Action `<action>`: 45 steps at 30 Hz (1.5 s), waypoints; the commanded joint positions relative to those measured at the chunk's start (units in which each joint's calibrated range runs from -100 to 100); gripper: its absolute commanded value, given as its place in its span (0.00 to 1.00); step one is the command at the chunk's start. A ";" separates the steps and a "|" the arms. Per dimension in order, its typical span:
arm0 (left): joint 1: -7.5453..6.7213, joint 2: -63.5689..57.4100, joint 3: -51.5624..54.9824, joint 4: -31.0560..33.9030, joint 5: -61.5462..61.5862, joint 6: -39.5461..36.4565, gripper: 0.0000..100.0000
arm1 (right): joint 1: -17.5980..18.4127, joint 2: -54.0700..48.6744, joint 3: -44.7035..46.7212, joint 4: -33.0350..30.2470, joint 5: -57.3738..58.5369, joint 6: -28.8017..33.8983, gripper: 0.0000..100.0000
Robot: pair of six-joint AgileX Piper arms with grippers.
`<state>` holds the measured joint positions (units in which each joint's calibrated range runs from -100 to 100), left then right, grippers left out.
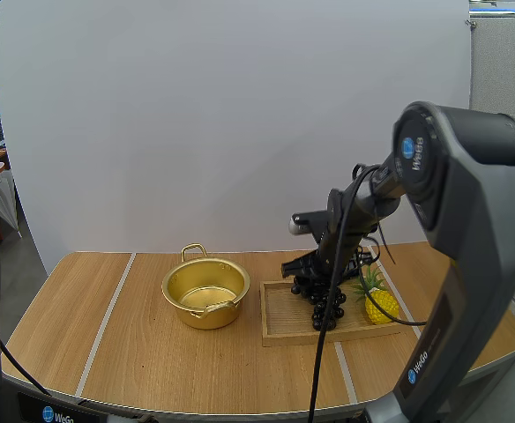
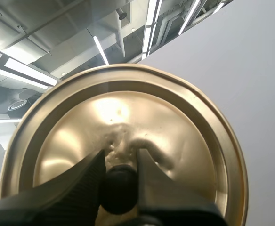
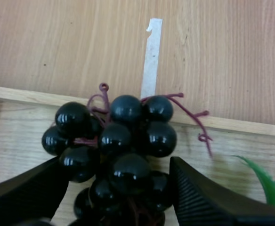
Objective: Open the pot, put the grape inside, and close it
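Note:
The gold pot (image 1: 205,295) stands open on the table, left of the wooden tray (image 1: 284,326). Its gold lid (image 2: 128,117) is up in my left gripper (image 2: 120,162), whose fingers pinch the black knob (image 2: 119,190). A bunch of black grapes (image 3: 128,110) with a reddish stem sits over the tray (image 3: 15,136). My right gripper (image 3: 118,162) has come down over the bunch, open, one finger on each side. From above, that gripper (image 1: 315,275) is at the tray's far side with the grapes (image 1: 325,304) under it.
A small toy pineapple (image 1: 380,305) lies at the tray's right end, close beside the grapes; its green leaves (image 3: 264,183) lie beside my right finger. White tape strips (image 1: 106,322) cross the wooden table. My right arm's large grey base (image 1: 469,264) rises at the near right.

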<state>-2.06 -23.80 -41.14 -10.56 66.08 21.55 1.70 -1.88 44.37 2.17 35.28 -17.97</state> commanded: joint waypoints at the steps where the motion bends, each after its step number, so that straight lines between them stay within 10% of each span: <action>1: -0.09 -0.41 -0.43 0.05 -2.75 -0.67 0.00 | -0.27 2.08 -0.36 -0.26 -1.01 -0.05 1.00; 14: -0.09 -0.41 -0.43 0.05 -2.75 -0.67 0.00 | -0.27 3.90 -0.36 -0.26 -1.79 -0.05 1.00; 21: -0.09 -0.41 -0.43 0.05 -2.75 -0.67 0.00 | -0.27 3.90 -0.36 -0.26 -1.04 -0.05 0.00; 45: -0.09 -0.41 -0.43 0.05 -2.75 -0.67 0.00 | -0.27 -22.23 -0.36 -0.01 7.49 -0.05 0.00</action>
<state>-2.06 -23.80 -41.14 -10.46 65.51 21.55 1.60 -19.92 44.05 2.13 41.79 -17.97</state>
